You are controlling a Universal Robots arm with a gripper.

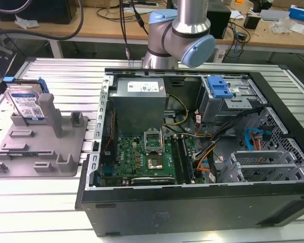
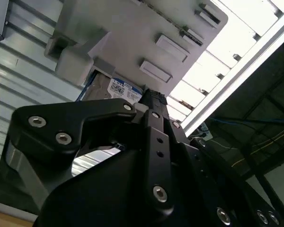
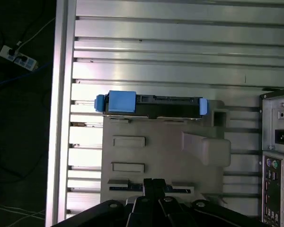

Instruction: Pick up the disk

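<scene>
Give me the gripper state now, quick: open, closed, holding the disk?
Gripper: closed, holding nothing. The disk stands on edge in the grey fixture, apart from the gripper.

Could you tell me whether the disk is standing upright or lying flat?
Upright: the disk stands on edge in the grey fixture, its printed label facing sideways.
</scene>
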